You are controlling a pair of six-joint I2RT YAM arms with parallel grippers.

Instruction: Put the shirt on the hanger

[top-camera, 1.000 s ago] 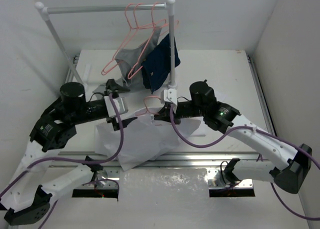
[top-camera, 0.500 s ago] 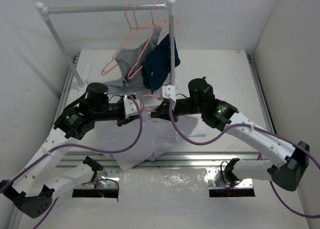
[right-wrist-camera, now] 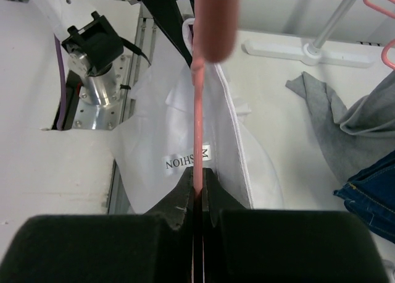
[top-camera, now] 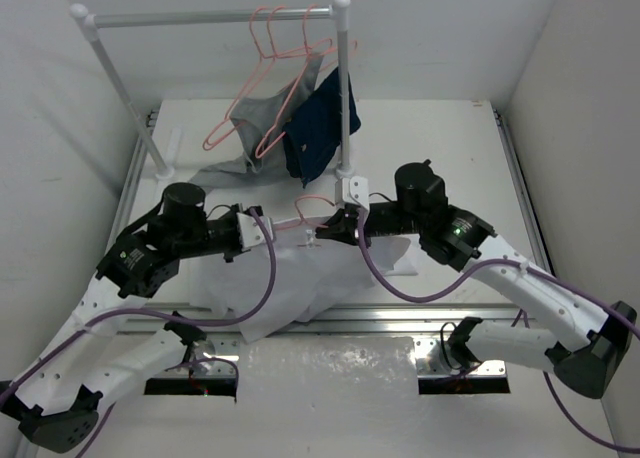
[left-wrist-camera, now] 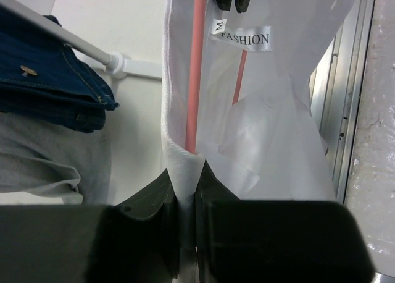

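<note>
The white shirt (top-camera: 285, 278) hangs over the table between the arms, with its FASHION label (left-wrist-camera: 244, 39) showing inside the collar. The pink hanger (top-camera: 305, 213) is held over the collar, and its wire (left-wrist-camera: 196, 67) runs into the neck opening. My left gripper (left-wrist-camera: 184, 172) is shut on a fold of the shirt's collar edge; from above the left gripper (top-camera: 270, 234) is just left of the hanger. My right gripper (right-wrist-camera: 197, 175) is shut on the hanger wire (right-wrist-camera: 197, 110), over the shirt (right-wrist-camera: 160, 135). Seen from above, the right gripper (top-camera: 325, 230) faces the left one closely.
A white clothes rack (top-camera: 215, 18) stands at the back with several pink hangers (top-camera: 270, 38), a grey garment (top-camera: 255, 118) and a navy garment (top-camera: 322, 123). Its base (right-wrist-camera: 308, 51) and post lie just behind the grippers. A metal rail (top-camera: 400, 323) runs along the near edge.
My left arm swung in toward the hanger and its jaws closed on the shirt collar. The right arm shifted slightly right, still holding the hanger.
</note>
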